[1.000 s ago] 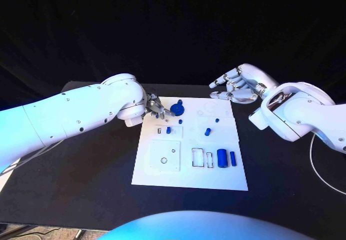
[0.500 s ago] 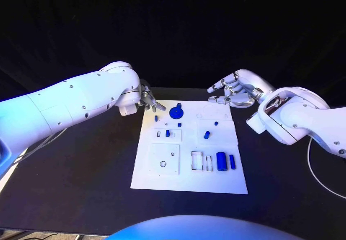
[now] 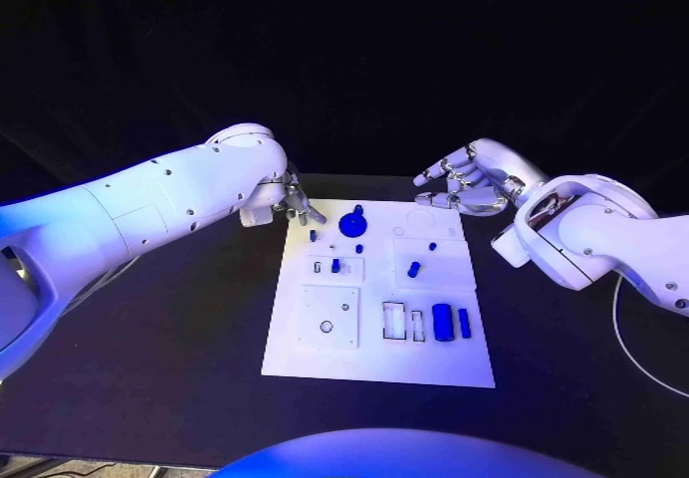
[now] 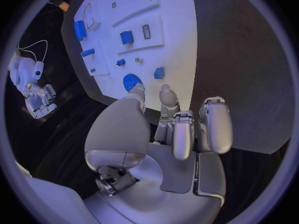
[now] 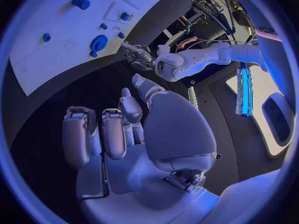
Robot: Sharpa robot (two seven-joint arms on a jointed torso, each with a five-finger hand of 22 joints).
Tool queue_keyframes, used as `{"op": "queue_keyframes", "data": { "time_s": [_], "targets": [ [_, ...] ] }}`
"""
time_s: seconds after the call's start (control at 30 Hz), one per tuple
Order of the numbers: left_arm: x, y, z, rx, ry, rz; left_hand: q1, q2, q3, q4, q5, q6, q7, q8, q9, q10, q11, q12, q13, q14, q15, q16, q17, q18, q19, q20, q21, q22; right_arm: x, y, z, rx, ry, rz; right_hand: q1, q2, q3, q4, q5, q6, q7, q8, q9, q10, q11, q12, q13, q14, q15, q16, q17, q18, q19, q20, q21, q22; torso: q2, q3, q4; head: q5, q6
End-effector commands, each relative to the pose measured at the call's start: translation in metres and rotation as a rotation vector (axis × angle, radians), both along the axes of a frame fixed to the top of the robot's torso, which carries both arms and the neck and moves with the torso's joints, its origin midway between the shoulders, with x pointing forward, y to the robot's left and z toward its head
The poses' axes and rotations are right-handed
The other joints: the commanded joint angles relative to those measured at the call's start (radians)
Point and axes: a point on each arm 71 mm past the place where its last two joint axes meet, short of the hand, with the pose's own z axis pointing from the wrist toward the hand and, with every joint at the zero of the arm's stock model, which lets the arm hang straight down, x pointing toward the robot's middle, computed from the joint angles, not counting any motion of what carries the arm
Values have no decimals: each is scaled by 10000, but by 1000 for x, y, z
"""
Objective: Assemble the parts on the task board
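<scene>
The white task board [image 3: 431,354] lies in the middle of the black table. A blue gear-shaped part [image 3: 353,225] stands near its far edge, with small blue parts [image 3: 315,236] around it. A thick blue cylinder [image 3: 442,321] and a thin blue bar [image 3: 462,321] lie toward the board's near right. My left hand [image 3: 292,202] hovers at the board's far left corner, fingers apart and holding nothing; the left wrist view shows it [image 4: 171,129] just short of the gear [image 4: 131,80]. My right hand [image 3: 467,181] hangs beyond the far right corner with nothing in it [image 5: 124,129].
The board [image 4: 174,15] has several outlined recesses and a raised square plate [image 3: 329,314] at its near left. Black table surface [image 3: 158,329] surrounds the board. My right forearm [image 3: 588,239] stands right of the board.
My left hand has drawn back from beside the gear to the board's far left corner. A small blue part now shows where it was. The right hand shifted slightly.
</scene>
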Motion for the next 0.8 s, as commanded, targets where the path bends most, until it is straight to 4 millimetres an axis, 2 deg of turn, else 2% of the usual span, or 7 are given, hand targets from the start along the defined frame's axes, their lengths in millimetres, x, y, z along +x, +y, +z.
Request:
{"op": "queue_keyframes", "data": {
  "time_s": [0.03, 0.57, 0.8],
  "targets": [
    [0, -2, -3, 286, 293, -409, 50, 101, -67, -1, -50, 102, -6, 64, 18, 69, -15, 67, 33, 1018, -27, 31, 2635, 16, 144, 18, 63, 834, -1, 2, 0, -31, 14, 168, -53, 30, -25, 42, 36, 59, 10, 31, -13, -46, -28, -22, -4, 669, -25, -28, 899, 137, -65, -25, -31, 451, -11, 0, 8, 11, -13],
    [-1, -9, -15, 191, 878, -457, 349, 484, -146, -73, -3, 185, -57, 82, 20, 207, -67, 229, 173, 1018, -76, 31, 2635, -24, 223, -33, 213, 978, 0, 4, -1, -20, 7, 216, -49, 32, -26, 43, 40, 58, 10, 31, -13, -47, -28, -23, -5, 669, -26, -28, 898, 137, -66, -26, -32, 449, -4, -4, 3, 19, -51],
    [0, -9, -19, 207, 919, -359, 457, 554, -155, -105, 20, 193, -61, 73, 15, 214, -72, 233, 167, 1018, -81, 31, 2635, -24, 225, -40, 214, 984, 0, 4, -1, -20, 9, 227, -36, 40, -29, 44, 57, 55, 11, 29, -14, -51, -28, -28, -10, 669, -27, -31, 895, 139, -68, -26, -37, 443, -13, 1, 10, 22, -56]
  ]
}}
